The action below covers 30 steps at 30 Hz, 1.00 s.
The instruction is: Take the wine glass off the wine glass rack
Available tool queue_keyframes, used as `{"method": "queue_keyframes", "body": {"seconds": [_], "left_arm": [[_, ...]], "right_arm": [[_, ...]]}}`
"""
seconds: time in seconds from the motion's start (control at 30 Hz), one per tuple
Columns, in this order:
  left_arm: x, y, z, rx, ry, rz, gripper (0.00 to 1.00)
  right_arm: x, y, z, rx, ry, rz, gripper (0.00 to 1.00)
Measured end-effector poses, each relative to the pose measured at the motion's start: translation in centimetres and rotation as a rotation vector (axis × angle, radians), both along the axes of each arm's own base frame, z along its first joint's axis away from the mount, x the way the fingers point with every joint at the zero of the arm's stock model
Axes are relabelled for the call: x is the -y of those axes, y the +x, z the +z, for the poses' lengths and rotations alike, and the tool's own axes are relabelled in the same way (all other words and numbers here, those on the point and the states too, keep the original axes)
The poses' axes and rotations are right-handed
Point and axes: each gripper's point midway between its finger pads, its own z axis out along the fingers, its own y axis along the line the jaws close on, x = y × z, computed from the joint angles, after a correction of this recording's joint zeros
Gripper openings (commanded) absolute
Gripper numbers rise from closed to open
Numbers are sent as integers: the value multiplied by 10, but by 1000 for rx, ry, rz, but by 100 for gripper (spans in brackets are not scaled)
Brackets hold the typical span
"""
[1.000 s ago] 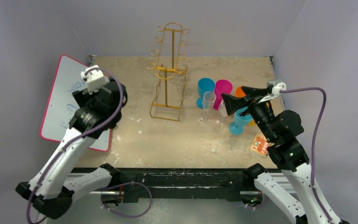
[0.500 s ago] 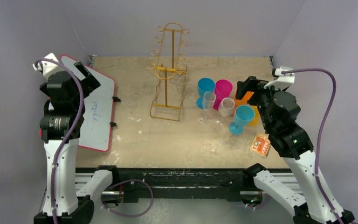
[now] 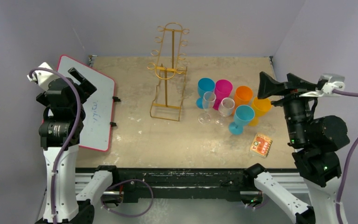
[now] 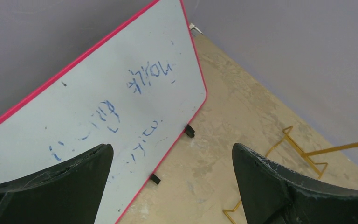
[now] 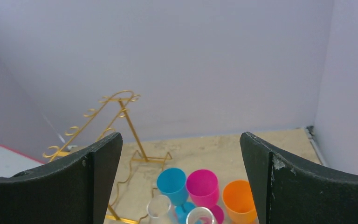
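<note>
The gold wire wine glass rack [image 3: 168, 70] stands at the back middle of the table, and I see no glass on its hooks. Several wine glasses stand on the table to its right: a blue one [image 3: 205, 87], a magenta one [image 3: 223, 88], an orange one [image 3: 243, 95], and two clear ones [image 3: 209, 100] [image 3: 226, 107]. My left gripper [image 3: 80, 80] is open and empty, raised over the whiteboard at the left. My right gripper [image 3: 272, 88] is open and empty, raised to the right of the glasses. The right wrist view shows the rack [image 5: 121, 112] and the glasses [image 5: 172, 184] between its fingers.
A pink-edged whiteboard [image 3: 93, 109] with blue scribbles lies at the left; it also shows in the left wrist view [image 4: 98, 98]. A yellow-orange glass [image 3: 261, 106] and a second blue glass [image 3: 243, 116] stand nearer the right arm. A small orange card [image 3: 261, 144] lies at the front right.
My right arm has drawn back to the right and lifted away from the glasses. My left arm has shifted a little left and up over the whiteboard.
</note>
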Motion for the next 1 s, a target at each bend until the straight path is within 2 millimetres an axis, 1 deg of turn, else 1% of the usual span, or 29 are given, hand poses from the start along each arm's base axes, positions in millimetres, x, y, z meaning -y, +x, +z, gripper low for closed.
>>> {"method": "queue_keyframes", "body": {"seconds": [0.03,0.07,0.1,0.13,0.23,0.3,0.37,0.4,0.43,0.47,0.5,0.53,0.57,0.6,0.67,0.73,0.8,0.83,0.87,0.9,0.93,0.97,1.0], "left_arm": [[-4,0,-2,-12,7,24,100],[-6,-1,-4,-24,12,37,100],[-9,-1,-8,-40,17,51,100],[-10,0,-11,-56,21,61,100],[-13,1,-17,-92,28,75,100],[-14,4,-21,-111,31,79,100],[-14,5,-22,-122,35,78,100],[-14,5,-22,-125,37,77,100],[-14,5,-20,-126,37,76,100],[-14,4,-19,-126,38,76,100],[-14,3,-16,-125,40,75,100],[-14,2,-13,-121,40,75,100],[-14,2,-10,-117,41,75,100],[-14,2,-6,-112,42,74,100],[-14,1,-1,-99,42,74,100],[-14,-1,1,-91,42,73,100],[-13,-3,3,-81,40,64,100],[-12,-3,4,-76,38,58,100],[-11,-3,5,-70,38,51,100],[-9,-3,7,-63,38,41,100],[-8,-3,9,-57,39,28,100],[-6,-2,10,-51,37,19,100],[-5,-1,10,-47,35,10,100]], "right_arm": [[4,1,1,4,2,-25,100],[8,5,-2,-11,2,-56,100],[12,11,-6,-30,2,-91,100],[17,21,-14,-66,1,-146,100],[24,62,-51,-235,-57,-288,100],[27,87,-74,-336,-99,-340,100],[35,114,-106,-447,-141,-368,100],[44,122,-119,-494,-146,-377,100],[61,128,-130,-540,-137,-404,100],[80,131,-137,-575,-122,-444,100],[97,130,-138,-597,-107,-485,100],[110,128,-134,-606,-92,-521,100],[116,125,-124,-594,-82,-539,100],[116,123,-112,-566,-75,-539,100],[109,112,-72,-447,-55,-504,100],[100,89,-32,-305,-49,-453,100],[88,55,8,-147,-45,-394,100],[83,42,22,-90,-47,-366,100],[77,24,38,-24,-48,-339,100],[72,8,52,33,-51,-315,100],[68,-2,63,76,-55,-296,100],[65,-8,69,103,-61,-281,100],[63,-8,71,114,-69,-267,100]]}}
